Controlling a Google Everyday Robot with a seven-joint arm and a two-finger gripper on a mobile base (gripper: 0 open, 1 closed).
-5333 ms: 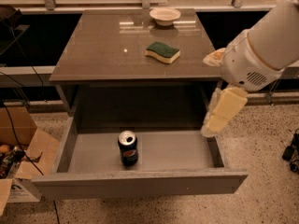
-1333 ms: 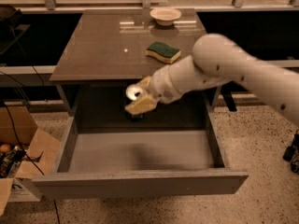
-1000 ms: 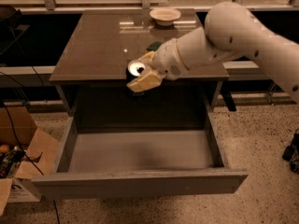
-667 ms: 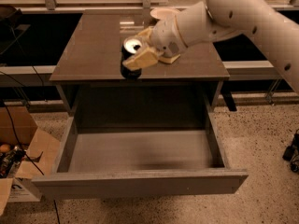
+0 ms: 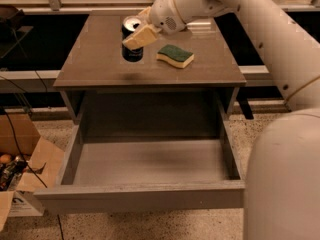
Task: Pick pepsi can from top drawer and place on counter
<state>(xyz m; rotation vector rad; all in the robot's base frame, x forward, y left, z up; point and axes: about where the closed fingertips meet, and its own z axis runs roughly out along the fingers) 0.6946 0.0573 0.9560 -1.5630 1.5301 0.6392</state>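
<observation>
The pepsi can (image 5: 132, 51) is dark blue with a silver top and is held upright over the middle of the counter (image 5: 95, 59), its base still clear of the surface. My gripper (image 5: 137, 32) is shut on the pepsi can near its top, with one beige finger (image 5: 141, 37) across its front. The top drawer (image 5: 145, 164) stands pulled out below the counter and nothing shows inside it.
A green and yellow sponge (image 5: 175, 55) lies on the counter just right of the can. My white arm (image 5: 280, 49) fills the right side of the view. An open cardboard box (image 5: 20, 176) sits on the floor at the left.
The can has gone from the drawer into my gripper. I have lifted it up out of the drawer and carried it back over the counter, lowering it toward the surface.
</observation>
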